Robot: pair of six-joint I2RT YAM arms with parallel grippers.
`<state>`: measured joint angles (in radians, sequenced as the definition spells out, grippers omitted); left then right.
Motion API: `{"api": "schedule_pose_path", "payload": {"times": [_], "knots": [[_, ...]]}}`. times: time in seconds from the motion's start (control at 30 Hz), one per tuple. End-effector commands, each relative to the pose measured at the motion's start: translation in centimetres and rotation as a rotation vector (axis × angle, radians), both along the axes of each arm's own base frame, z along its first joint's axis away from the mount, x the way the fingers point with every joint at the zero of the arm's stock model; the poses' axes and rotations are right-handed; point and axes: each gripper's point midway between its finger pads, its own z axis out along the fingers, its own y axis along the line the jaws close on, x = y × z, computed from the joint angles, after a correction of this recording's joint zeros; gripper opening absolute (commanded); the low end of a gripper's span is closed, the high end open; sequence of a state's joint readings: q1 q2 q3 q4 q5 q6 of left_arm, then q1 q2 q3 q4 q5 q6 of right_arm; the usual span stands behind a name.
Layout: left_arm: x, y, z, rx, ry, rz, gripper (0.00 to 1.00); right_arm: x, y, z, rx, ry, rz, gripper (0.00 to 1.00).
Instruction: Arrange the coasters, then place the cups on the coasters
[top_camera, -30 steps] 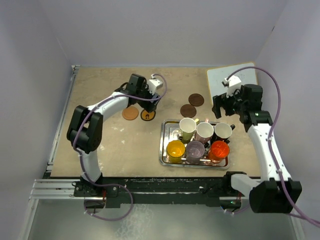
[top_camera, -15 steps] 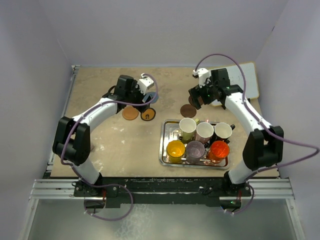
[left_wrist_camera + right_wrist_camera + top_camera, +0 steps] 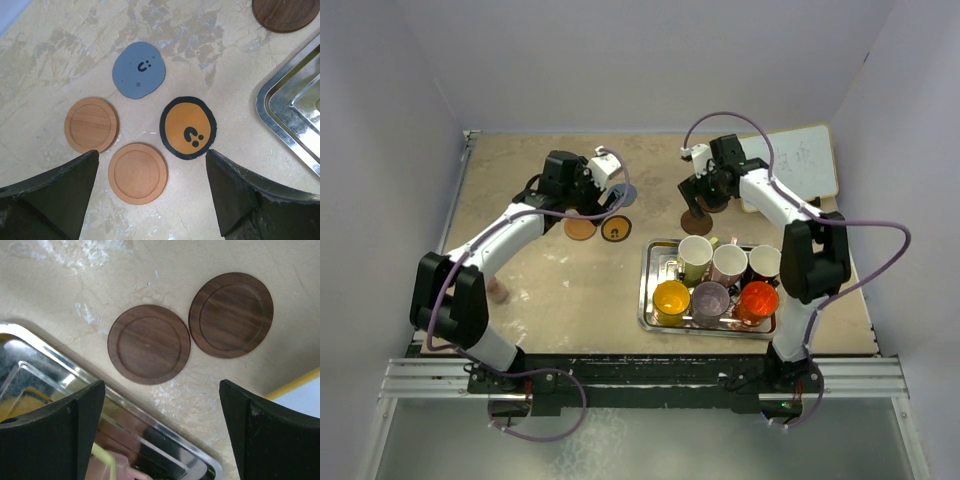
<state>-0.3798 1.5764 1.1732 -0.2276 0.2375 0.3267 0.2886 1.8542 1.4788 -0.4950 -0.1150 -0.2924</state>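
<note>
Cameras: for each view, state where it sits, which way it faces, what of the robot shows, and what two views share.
Top external: above and behind the robot, looking down on the table; both arms show.
Left wrist: on the left arm, facing down at four coasters; open left gripper shows.
Right wrist: on the right arm, facing down at two dark coasters; open right gripper shows.
Shared: both wrist views catch the tray rim.

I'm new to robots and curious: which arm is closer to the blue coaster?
Left. The left arm has its jaws hanging in the air near the blue coaster; the right arm has its jaws over two dark brown coasters, farther right.
</note>
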Motion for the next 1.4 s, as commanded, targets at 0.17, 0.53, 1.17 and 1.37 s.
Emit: {"api": "schedule_pose_path", "payload": {"times": [0.17,0.53,1.17,1.37], "knots": [[-0.5,0.7,2.7,-0.013,-0.094,-0.003,0.84,2.6,1.5,-1.2,0.072,0.086,-0.135,0.96],[-0.9,0.4,3.0,-0.036,-0.103,-0.009,0.84,3.6,1.1,-4.6,0.061,0.188,-0.217,0.93],[-1.3,0.8,4.0,-0.054,-0.140,0.005,0.84,4.1,5.7,-6.1,0.172,0.288,-0.122,0.89],[-0.9,1.4,3.7,-0.044,-0.141,0.039,0.84,4.6,7.0,-4.5,0.181,0.243,-0.077,0.88]]}}
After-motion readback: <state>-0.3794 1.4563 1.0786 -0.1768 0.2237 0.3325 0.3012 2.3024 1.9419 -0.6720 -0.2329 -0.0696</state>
